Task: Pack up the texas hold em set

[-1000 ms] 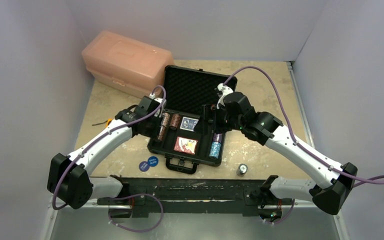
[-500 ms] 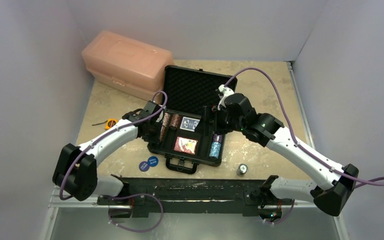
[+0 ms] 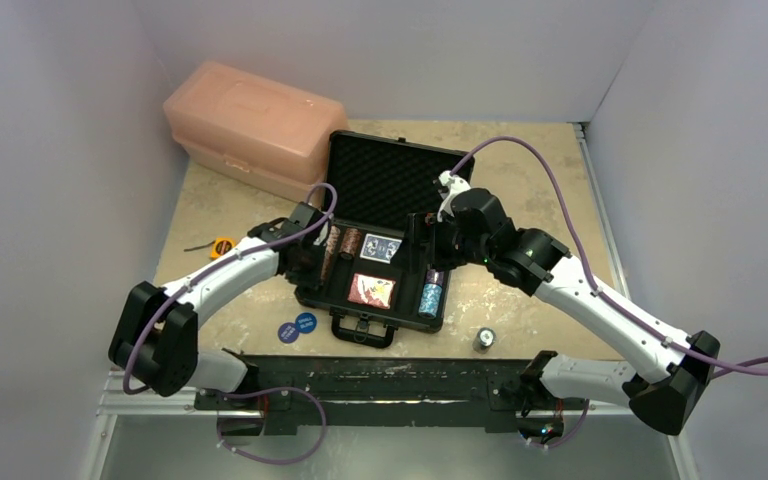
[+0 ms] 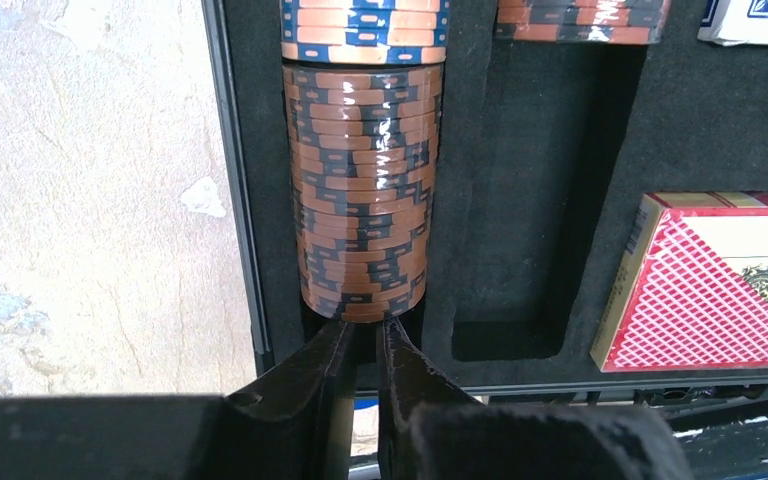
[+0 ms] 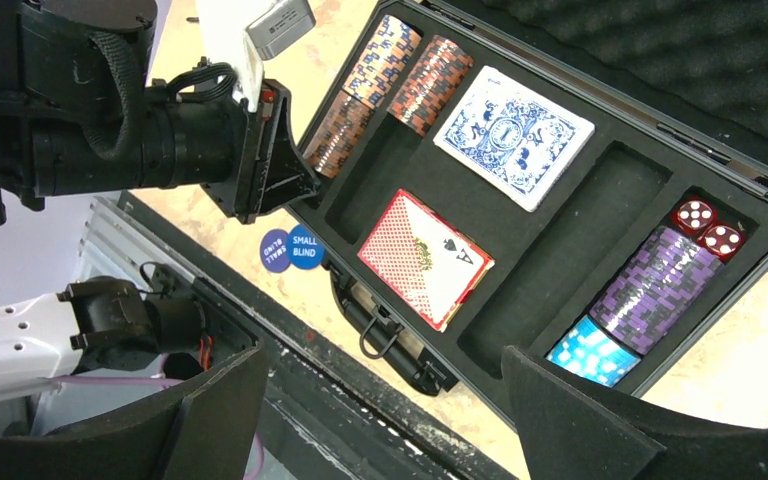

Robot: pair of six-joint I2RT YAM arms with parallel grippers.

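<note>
Left gripper, pinched almost closed and apparently empty, touches the brown chip stack just ahead; a shove could pop chips out.

Glossy chip stack, matt foam lining

Pink box, tape measure (yellow)

arm links white | joints black | cables purple | left hand, right hand black
</note>
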